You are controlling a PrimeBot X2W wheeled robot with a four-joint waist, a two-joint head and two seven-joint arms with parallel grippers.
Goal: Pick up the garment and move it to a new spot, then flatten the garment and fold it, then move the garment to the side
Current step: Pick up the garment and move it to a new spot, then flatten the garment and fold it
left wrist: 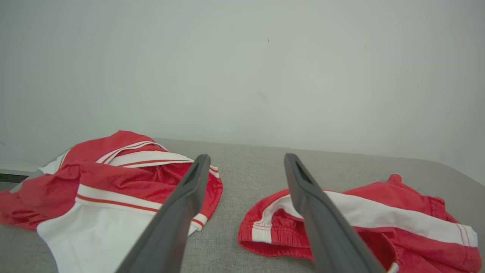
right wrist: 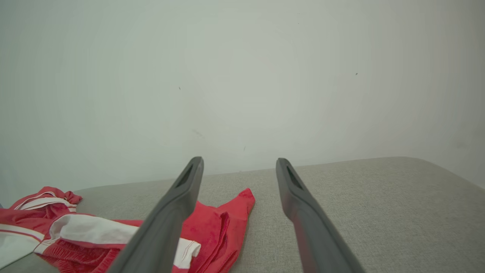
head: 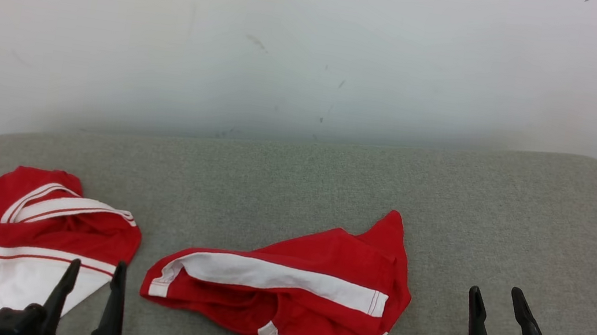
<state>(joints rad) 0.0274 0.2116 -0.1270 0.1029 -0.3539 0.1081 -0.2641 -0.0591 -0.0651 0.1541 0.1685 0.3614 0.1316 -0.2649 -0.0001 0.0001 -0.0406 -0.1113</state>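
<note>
Two grippers, both spread wide and holding nothing, hang at the near edge of a grey fabric-covered table with rounded corners. The left gripper sits toward the near left corner. The right gripper sits toward the near right corner, over bare cloth.

Two garments lie on the table, near each other but apart. A rumpled red cloth garment with white panels and thin stripes lies by the left edge, just ahead of the left gripper's fingers. A crumpled red cloth garment with one broad white band lies mid-table near the front edge, between the two grippers.

A plain white wall with a few faint scuffs rises behind the far edge.
</note>
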